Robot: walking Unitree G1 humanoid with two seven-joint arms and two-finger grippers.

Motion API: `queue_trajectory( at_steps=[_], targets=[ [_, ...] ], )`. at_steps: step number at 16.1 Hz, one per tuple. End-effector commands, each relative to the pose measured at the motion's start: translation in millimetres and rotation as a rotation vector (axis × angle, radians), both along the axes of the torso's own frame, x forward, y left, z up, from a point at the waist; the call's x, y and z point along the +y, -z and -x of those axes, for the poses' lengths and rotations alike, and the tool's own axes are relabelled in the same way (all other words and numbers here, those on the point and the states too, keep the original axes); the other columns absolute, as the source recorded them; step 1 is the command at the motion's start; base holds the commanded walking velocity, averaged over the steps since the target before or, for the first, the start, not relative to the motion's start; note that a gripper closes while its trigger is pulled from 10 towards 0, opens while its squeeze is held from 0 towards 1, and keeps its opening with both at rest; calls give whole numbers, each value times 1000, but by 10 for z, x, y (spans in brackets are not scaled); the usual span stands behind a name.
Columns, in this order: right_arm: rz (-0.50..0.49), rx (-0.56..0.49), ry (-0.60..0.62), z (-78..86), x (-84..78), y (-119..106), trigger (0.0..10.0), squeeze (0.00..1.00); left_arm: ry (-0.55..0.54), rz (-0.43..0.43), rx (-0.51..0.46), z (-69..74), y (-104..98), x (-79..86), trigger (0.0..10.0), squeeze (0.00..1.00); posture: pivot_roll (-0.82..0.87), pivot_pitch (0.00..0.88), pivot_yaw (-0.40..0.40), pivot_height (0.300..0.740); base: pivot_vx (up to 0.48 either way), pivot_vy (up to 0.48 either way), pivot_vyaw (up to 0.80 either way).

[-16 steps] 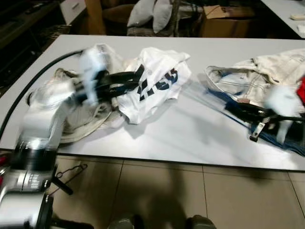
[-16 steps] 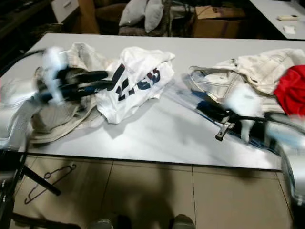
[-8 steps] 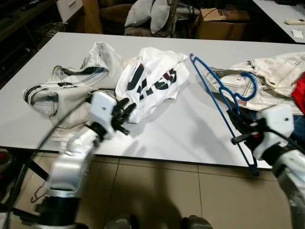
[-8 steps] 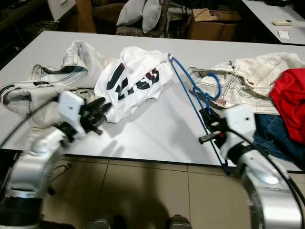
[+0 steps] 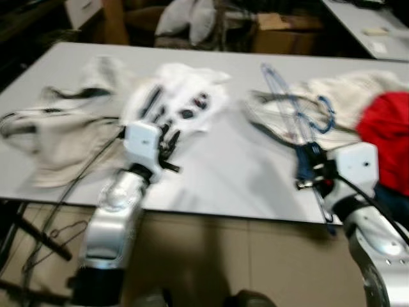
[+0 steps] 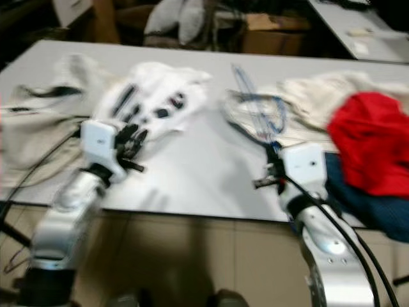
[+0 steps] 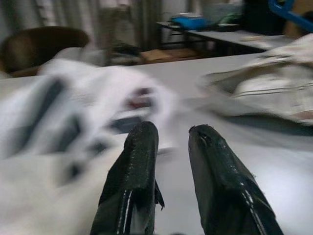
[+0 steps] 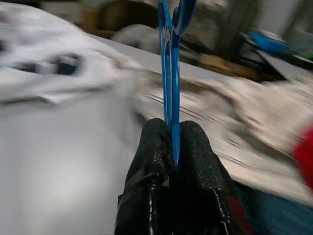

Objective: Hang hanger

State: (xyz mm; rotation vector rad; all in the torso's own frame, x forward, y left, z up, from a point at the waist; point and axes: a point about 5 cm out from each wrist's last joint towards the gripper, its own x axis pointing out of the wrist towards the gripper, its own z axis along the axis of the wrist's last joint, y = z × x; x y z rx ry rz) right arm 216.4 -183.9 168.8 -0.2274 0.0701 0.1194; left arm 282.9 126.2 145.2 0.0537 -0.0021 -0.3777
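Plainly, the thin blue plastic hanger (image 5: 300, 109) is pinched in the right gripper (image 8: 171, 147), whose two black fingers (image 8: 149, 166) are clenched on the lower bar so that the blue frame rises straight up between them in the right wrist view; in the head views the hanger stands over the near right part of the large white table (image 5: 243, 173), its hook (image 5: 327, 110) above the cream denim garment (image 5: 348, 93) that lies rumpled there, and its lowest corner reaching past the table's front edge; the right gripper itself sits just at that front edge, beside a bright red cloth (image 5: 386, 137) heaped over dark blue jeans (image 6: 377, 208). Further left, the left gripper (image 7: 168, 142) hovers over the table with its fingers (image 7: 139, 161) parted and nothing between them, pointing toward the crumpled white T-shirt with dark lettering (image 5: 179, 99), which lies just beyond the fingertips; beside that shirt, at the table's left end, a pale cream jacket with dark seams (image 5: 57, 128) is spread out; beyond the far edge stand grey cushions (image 5: 188, 16) and a brown cardboard box (image 5: 284, 29); the head views are blurred.
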Motion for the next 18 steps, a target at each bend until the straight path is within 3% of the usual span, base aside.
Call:
queue_trajectory(
  at_steps=[1, 7, 9, 11, 18],
  targets=[
    [-1, -29, 13, 20, 11, -45, 10000, 0, -16, -15, -7, -20, -30, 38, 10000, 0, -149, 0, 30, 740, 0, -480, 0],
    [40, -111, 55, -6, -23, -201, 10000, 0, 26, -1, -14, -43, -46, -129, 10000, 0, -176, 0, 47, 740, 0, -480, 0],
    [28, -120, 72, -4, -13, -233, 10000, 0, 15, 41, 20, -67, -25, -139, 10000, 0, -176, 0, 47, 740, 0, 0, 0],
    [-21, -88, 62, 4, 3, -203, 10000, 0, 15, 39, 31, -90, -17, -137, 10000, 0, -186, 0, 51, 740, 0, 476, -800],
    [-55, -56, 82, 38, -9, -154, 10000, 0, 2, 38, 45, -122, -14, -47, 10000, 0, -195, 0, 64, 740, 0, 409, -686]
  ],
)
